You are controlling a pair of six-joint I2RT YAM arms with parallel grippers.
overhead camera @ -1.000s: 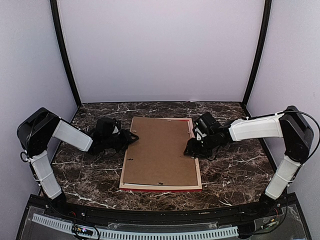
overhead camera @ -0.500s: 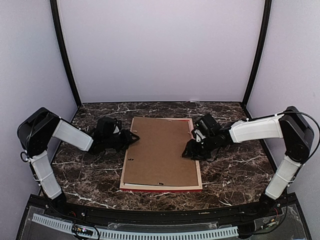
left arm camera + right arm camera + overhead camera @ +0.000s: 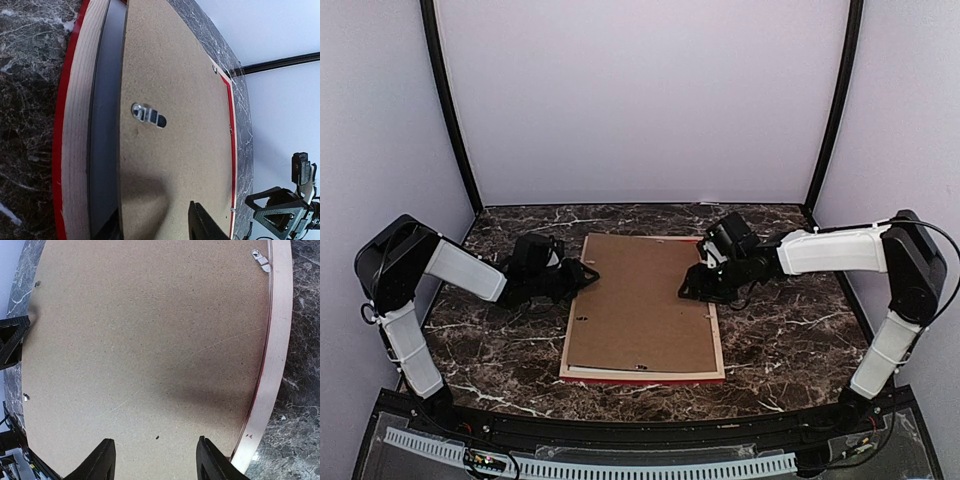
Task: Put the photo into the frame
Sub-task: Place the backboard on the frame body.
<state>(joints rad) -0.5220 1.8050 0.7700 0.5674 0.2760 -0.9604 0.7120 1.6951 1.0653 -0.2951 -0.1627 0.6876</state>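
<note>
The frame lies face down on the table, its pale wood back up and a red edge showing. The plain brown backing board lies inside it. The photo is hidden. My left gripper is at the board's left edge; in the left wrist view its fingers are apart, one by the board's edge and one over the board. A dark blue-grey strip shows between board and rail. My right gripper is open and empty just above the board's right side.
The table is dark marble, with walls on three sides. Small metal clips sit on the board. The frame's pale right rail runs beside my right fingers. The left gripper's tip shows across the board.
My right gripper has moved left and back, from the frame's right rail to over the backing board. My left gripper has stayed at the board's left edge.
</note>
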